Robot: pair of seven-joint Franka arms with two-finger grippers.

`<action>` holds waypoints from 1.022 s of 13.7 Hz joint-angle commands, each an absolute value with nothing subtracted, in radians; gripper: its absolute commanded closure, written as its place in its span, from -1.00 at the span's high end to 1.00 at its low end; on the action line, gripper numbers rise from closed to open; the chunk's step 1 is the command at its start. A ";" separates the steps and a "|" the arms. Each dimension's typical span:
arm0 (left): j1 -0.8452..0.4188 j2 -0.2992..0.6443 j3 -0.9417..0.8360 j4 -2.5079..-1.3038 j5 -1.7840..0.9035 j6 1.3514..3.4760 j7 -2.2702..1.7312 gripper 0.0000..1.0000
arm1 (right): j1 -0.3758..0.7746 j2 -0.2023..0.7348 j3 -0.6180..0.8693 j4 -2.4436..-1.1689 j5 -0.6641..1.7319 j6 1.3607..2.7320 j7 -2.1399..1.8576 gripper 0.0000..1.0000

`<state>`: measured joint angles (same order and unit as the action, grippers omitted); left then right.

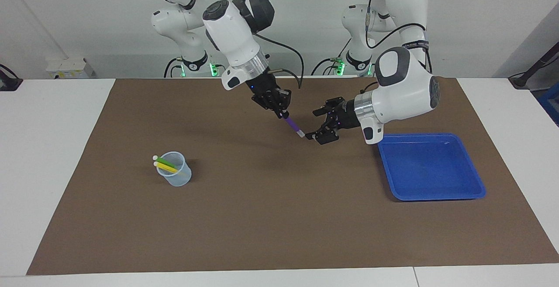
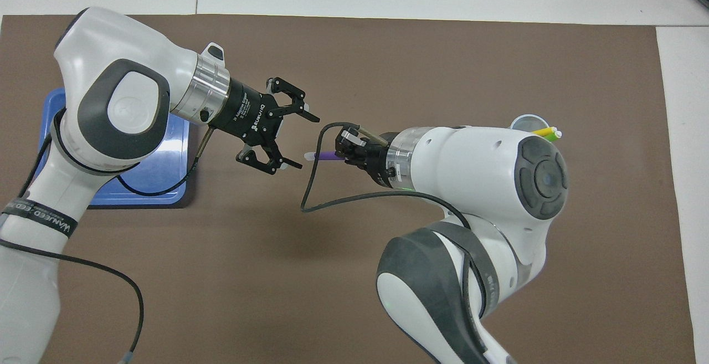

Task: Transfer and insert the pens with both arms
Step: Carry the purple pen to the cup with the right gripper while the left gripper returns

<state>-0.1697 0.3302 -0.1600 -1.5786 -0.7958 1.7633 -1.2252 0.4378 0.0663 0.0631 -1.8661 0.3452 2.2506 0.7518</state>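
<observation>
The right end effector (image 1: 279,108) clamps the thin purple pen (image 1: 291,125) – it might drop short of the clear plastic cup (image 1: 175,174) – while the left end effector (image 1: 322,124) gapes empty.

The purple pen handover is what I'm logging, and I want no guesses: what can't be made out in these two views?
- Purple pen: its gripped end is hidden inside the right gripper in both views.
- Cup: overhead, the right arm covers most of it.
- Tray: overhead, the left arm hides much of it.
</observation>
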 commanded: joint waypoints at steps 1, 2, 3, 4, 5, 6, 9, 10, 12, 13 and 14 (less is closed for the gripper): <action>-0.175 0.285 -0.144 -1.627 -0.708 1.772 -1.067 1.00 | 0.365 0.008 0.067 -1.876 0.276 2.126 0.632 -1.00; -0.167 0.276 -0.141 -1.650 -0.654 1.776 -1.008 1.00 | 0.338 -0.003 0.067 -1.876 0.255 2.093 0.579 -1.00; -0.146 0.264 -0.140 -1.679 -0.600 1.776 -0.933 1.00 | 0.310 -0.015 0.067 -1.876 0.229 2.063 0.521 -1.00; -0.117 0.259 -0.140 -1.689 -0.568 1.775 -0.840 1.00 | 0.276 -0.024 0.067 -1.876 0.206 2.031 0.464 -1.00; -0.094 0.258 -0.138 -1.692 -0.562 1.766 -0.763 1.00 | 0.249 -0.035 0.067 -1.876 0.177 1.990 0.399 -1.00; -0.066 0.258 -0.138 -1.692 -0.539 1.764 -0.714 1.00 | 0.221 -0.041 0.067 -1.876 0.143 1.956 0.329 -1.00; -0.041 0.256 -0.138 -1.689 -0.353 1.776 -0.505 1.00 | 0.149 -0.060 0.067 -1.876 0.048 1.901 0.148 -1.00; -0.041 0.256 -0.138 -1.684 -0.297 1.776 -0.465 1.00 | 0.128 -0.063 0.067 -1.876 0.019 1.893 0.093 -1.00; -0.040 0.256 -0.138 -1.668 -0.130 1.793 -0.340 1.00 | 0.077 -0.063 0.067 -1.875 0.009 1.893 -0.024 -1.00; -0.041 0.256 -0.138 -1.654 -0.053 1.804 -0.274 1.00 | 0.058 -0.063 0.067 -1.875 0.009 1.896 -0.061 -1.00; -0.041 0.246 -0.140 -1.641 0.001 1.819 -0.223 1.00 | 0.043 -0.063 0.067 -1.875 0.009 1.905 -0.090 -1.00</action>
